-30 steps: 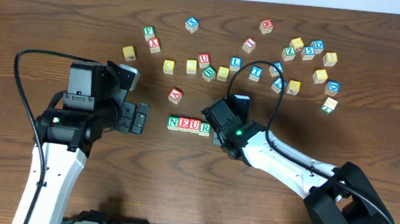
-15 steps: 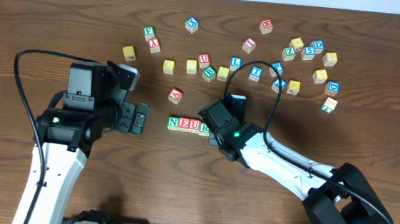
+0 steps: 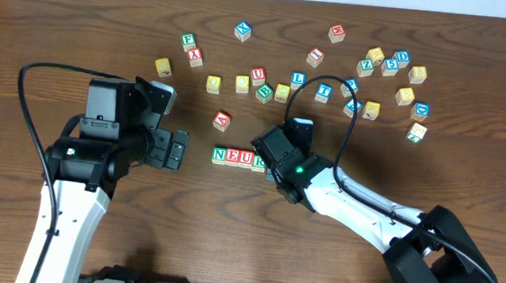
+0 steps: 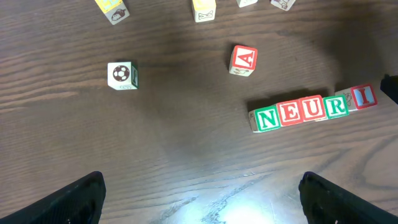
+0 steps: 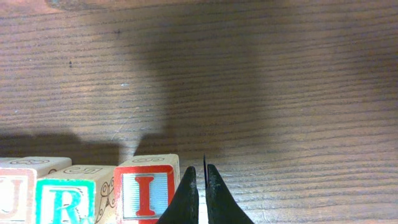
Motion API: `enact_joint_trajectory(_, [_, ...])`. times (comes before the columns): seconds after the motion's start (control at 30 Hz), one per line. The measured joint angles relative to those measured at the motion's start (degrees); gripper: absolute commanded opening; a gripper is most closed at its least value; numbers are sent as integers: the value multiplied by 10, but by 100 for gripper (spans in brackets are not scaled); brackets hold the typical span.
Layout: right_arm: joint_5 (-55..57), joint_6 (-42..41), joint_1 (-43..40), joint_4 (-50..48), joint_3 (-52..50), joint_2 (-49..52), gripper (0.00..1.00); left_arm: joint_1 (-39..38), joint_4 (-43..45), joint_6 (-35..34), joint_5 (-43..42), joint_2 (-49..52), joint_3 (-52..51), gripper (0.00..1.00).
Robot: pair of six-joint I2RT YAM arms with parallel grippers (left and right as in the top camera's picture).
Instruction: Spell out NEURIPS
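A row of cubes reads N (image 4: 268, 118), E (image 4: 290, 113), U (image 4: 313, 109), R (image 4: 336, 106), I (image 4: 364, 96); the I sits slightly higher than the others. In the overhead view the row (image 3: 238, 157) lies mid-table, its right end under the right wrist (image 3: 290, 159). My right gripper (image 5: 203, 186) is shut with nothing in it, its tips against the right side of the I cube (image 5: 146, 191). My left gripper (image 4: 202, 199) hangs open over bare wood, left of the row. I cannot pick out a P cube among the loose ones.
A red A cube (image 4: 243, 60) lies just behind the row, and a cube with a football picture (image 4: 121, 75) lies further left. Many loose letter cubes (image 3: 331, 75) are scattered across the back of the table. The right arm's black cable (image 3: 349, 122) loops over them.
The right gripper has edged slightly left against the row's right end. The left arm has not moved.
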State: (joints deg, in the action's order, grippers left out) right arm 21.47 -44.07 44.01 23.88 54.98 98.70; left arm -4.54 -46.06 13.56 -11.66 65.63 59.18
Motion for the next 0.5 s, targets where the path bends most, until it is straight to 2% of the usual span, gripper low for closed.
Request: enact_joint_trajectory(0.5, [-26, 9, 0, -10, 0, 0, 1, 0, 0, 0, 0, 0, 0, 98])
